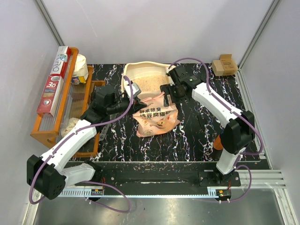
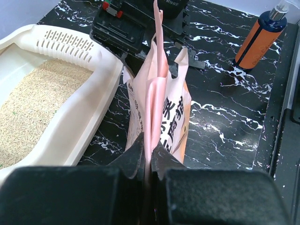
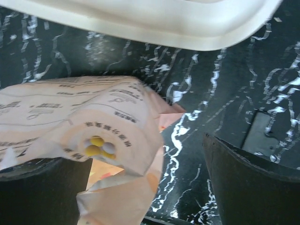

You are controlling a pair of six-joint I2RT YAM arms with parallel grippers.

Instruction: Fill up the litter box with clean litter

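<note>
The cream litter box (image 1: 140, 66) sits at the back middle of the table with pale tan clean litter (image 1: 149, 83) spread inside. In the left wrist view its grille end (image 2: 65, 44) and the litter (image 2: 33, 108) lie to the left. A pink-and-white bag (image 1: 154, 117) stands just in front of the box. My left gripper (image 2: 151, 150) is shut on the bag's (image 2: 161, 108) pink top edge. My right gripper (image 3: 145, 187) is open at the bag's other side, with a crumpled corner of the bag (image 3: 93, 131) loose by its left finger (image 3: 37, 192).
An orange wooden tray (image 1: 47, 136) with foil boxes stands along the left edge. A small cardboard box (image 1: 224, 64) sits at the back right. An orange bottle (image 2: 260, 35) with a dark top stands on the table near the right arm's base.
</note>
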